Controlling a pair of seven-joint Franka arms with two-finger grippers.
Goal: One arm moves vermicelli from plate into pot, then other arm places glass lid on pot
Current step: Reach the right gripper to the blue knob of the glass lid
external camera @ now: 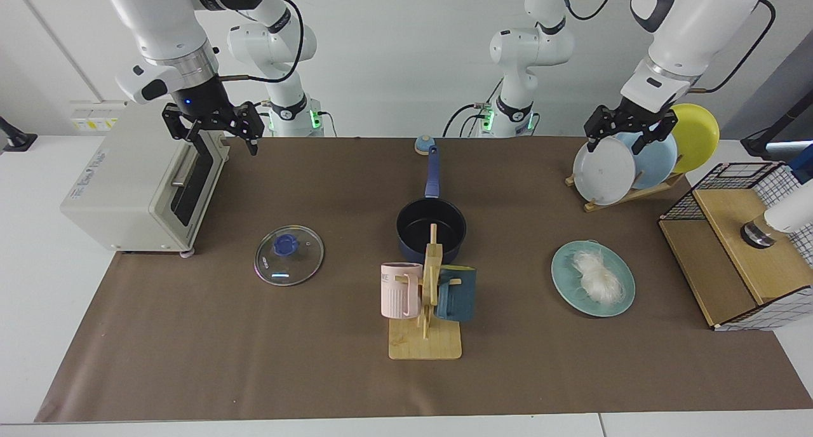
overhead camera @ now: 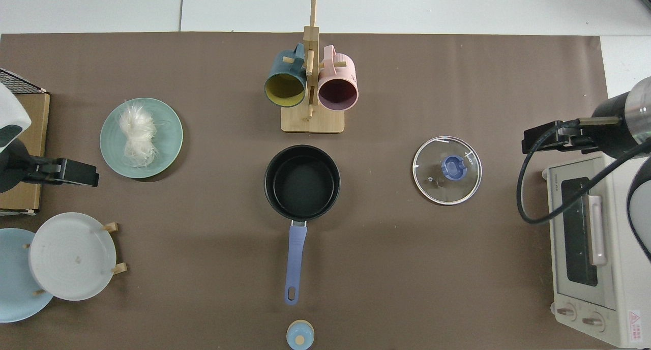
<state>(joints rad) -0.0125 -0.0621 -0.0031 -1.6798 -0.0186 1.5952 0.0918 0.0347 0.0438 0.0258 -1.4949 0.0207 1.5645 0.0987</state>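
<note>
The vermicelli point(external camera: 597, 277) point(overhead camera: 137, 135) lies as a white tangle on the pale teal plate point(external camera: 568, 281) point(overhead camera: 168, 136). Mid-table stands the dark pot point(external camera: 431, 224) point(overhead camera: 302, 183), black inside with nothing in it, its blue handle toward the arm bases. The glass lid point(external camera: 289, 255) point(overhead camera: 447, 170) with its blue knob lies flat on the mat. My left gripper point(external camera: 625, 141) point(overhead camera: 76, 172) hangs open high in front of the dish rack, near the plate. Above the toaster oven's front corner my right gripper point(external camera: 216, 138) point(overhead camera: 544, 139) hovers open, to the side of the lid. Neither holds anything.
A wooden mug tree point(external camera: 427, 335) with a pink mug point(external camera: 400, 291) and a teal mug point(external camera: 456, 294) stands just in front of the pot. The toaster oven point(external camera: 136, 189), a dish rack with grey, blue and yellow plates point(external camera: 603, 170), a wire-and-wood box point(external camera: 737, 246) and a small blue knob-shaped object point(external camera: 424, 145) ring the mat.
</note>
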